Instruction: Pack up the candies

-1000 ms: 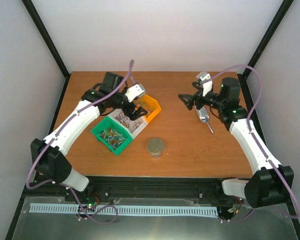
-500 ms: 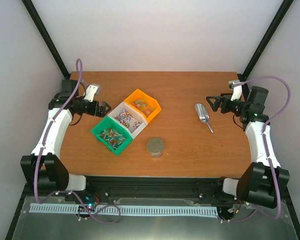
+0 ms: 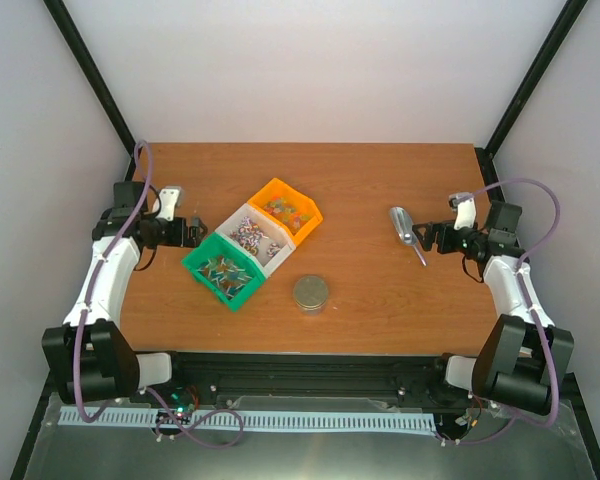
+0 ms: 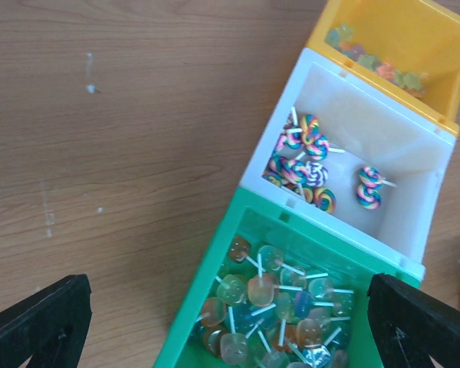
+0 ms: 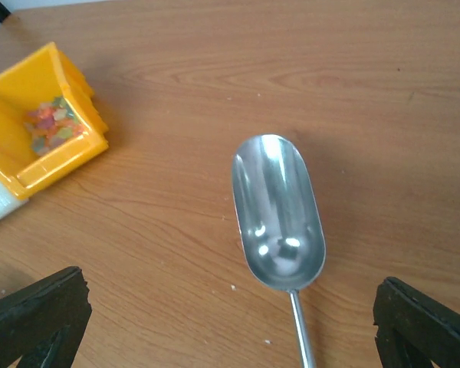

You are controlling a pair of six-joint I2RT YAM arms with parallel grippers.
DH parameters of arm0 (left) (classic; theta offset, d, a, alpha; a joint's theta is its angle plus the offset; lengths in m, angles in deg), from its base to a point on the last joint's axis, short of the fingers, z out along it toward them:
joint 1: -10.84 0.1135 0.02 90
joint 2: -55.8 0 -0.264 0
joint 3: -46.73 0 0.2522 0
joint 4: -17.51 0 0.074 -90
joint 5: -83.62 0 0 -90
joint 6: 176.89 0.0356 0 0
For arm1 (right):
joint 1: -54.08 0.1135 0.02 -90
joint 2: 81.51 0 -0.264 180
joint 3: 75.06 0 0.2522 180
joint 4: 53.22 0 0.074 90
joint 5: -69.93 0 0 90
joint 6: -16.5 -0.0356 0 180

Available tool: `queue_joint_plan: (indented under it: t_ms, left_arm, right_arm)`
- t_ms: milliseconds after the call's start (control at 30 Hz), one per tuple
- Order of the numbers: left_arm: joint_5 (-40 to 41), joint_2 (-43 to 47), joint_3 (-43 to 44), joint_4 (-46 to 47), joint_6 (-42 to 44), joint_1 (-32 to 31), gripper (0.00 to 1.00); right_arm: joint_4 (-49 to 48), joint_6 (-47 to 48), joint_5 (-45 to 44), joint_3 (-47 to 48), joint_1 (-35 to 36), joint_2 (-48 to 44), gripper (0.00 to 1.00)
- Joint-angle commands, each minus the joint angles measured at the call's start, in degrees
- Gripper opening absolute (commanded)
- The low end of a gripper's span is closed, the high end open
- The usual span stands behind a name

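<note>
Apparently gummy candies (image 5: 50,125) in yellow bin (image 5: 60,165)

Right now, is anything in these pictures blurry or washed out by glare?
Right wrist view: sharp, with bright glints inside the scoop but no washout; the candies in the yellow bin read clearly. Left wrist view: the lollipops are crisp, while the dark fingers at the corners show little detail. Top view: even, soft light and faint shadows, with the sweets too small to make out.
</note>
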Motion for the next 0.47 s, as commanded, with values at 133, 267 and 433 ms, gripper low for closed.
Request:
queue_joint_plan:
  t_ms: [133,267,433]
  left_arm:
    - [4.7,0.7,0.0,3.9,-3.4,0.4,1.00]
    - [4.1,-0.1,0.0,4.5,-3.7,0.4,1.00]
    - [3.6,-0.1,0.0,4.7,-3.7,0.3,1.00]
  right_arm:
    - [-4.4,0.9,-3.3,-1.9,-0.4,-0.7,1.00]
    - [-5.1,0.5,-3.3,-2.0,-0.4,-0.4,1.00]
    - [-5.5,1.0,-4.2,-2.5,-0.4,-0.4,1.00]
